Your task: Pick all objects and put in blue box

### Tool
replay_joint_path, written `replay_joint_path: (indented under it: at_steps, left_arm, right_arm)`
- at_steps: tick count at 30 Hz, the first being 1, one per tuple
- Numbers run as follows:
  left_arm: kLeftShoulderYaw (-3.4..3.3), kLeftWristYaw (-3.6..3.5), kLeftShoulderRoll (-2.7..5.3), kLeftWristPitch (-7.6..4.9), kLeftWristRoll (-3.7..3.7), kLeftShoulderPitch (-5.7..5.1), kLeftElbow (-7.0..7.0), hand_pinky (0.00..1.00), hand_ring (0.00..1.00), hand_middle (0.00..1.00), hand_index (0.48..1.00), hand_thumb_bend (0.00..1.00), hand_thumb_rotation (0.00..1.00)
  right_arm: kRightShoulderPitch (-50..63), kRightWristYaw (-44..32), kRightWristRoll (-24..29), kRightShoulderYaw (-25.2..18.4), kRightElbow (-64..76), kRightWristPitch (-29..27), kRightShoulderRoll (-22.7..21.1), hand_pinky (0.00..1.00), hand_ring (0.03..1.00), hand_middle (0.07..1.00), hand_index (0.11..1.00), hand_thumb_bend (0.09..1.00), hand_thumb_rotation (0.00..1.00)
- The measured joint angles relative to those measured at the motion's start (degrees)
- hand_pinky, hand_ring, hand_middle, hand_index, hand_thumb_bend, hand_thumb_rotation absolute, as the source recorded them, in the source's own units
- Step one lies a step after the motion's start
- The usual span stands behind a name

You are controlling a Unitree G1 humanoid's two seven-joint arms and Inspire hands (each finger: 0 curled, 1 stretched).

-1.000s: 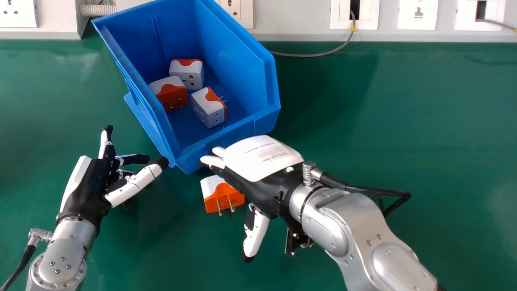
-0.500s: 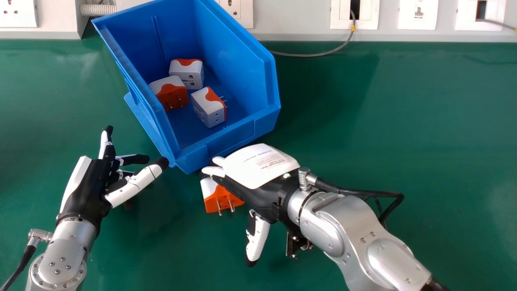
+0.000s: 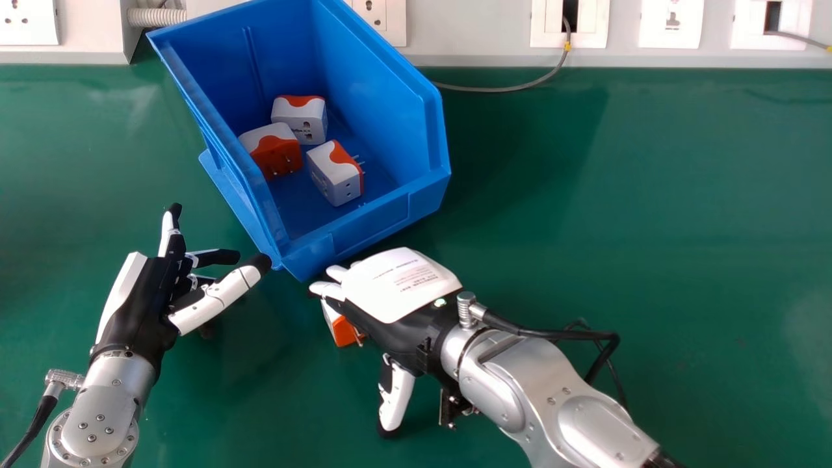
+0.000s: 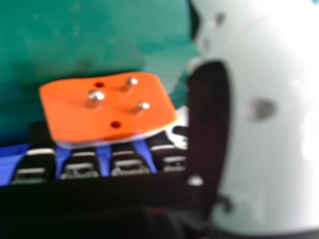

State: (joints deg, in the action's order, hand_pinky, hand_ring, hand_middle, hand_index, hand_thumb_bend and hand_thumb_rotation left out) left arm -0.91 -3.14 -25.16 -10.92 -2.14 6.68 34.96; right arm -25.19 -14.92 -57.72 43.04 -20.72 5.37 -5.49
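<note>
My right hand (image 3: 396, 292), open and palm down, hangs over a white and orange adapter plug (image 3: 341, 325), hiding much of it just outside the box's near edge. The right hand view shows the plug's orange pin face (image 4: 107, 107) between my right hand's fingers (image 4: 79, 164) and thumb. Inside the blue box (image 3: 383, 214) lie three similar adapters: one at the back (image 3: 302, 120), one by the left wall (image 3: 276, 156), one nearer the front (image 3: 335, 172). My left hand (image 3: 149, 299) stands open on the left, apart from the box, palm turned inward.
The blue box stands on the green tabletop (image 3: 617, 214). Behind it runs a pale wall trunking with sockets (image 3: 671, 23). A thin grey cable (image 3: 507, 88) loops onto the table right of the box.
My right hand has moved nearer the table's front and slightly left, covering more of the loose adapter. My left hand and the adapters have stayed put.
</note>
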Motion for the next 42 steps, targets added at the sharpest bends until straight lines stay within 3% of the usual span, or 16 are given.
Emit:
replay_joint_path:
  at_steps: [15, 35, 42]
  left_arm:
    - [0.06, 0.0, -0.11, 0.41, -0.21, -0.49, 0.26, 0.57, 0.66, 0.77, 0.836, 0.76, 0.53]
    - [0.07, -0.01, -0.1, 0.48, -0.22, -0.83, 0.24, 0.57, 0.66, 0.77, 0.836, 0.76, 0.54]
    - [0.07, -0.01, -0.09, 0.49, -0.22, -0.83, 0.24, 0.57, 0.66, 0.77, 0.836, 0.76, 0.54]
  right_arm:
    - [-7.5, 7.4, 3.1, 1.9, -16.4, -3.6, 4.7, 0.87, 0.945, 0.967, 0.937, 0.899, 0.06]
    - [-9.1, 8.3, 3.8, 3.1, -19.0, -3.3, 5.2, 0.87, 0.948, 0.965, 0.929, 0.894, 0.07]
    - [-9.7, 8.3, 3.8, 3.7, -19.5, -3.3, 5.3, 0.83, 0.906, 0.927, 0.872, 0.882, 0.07]
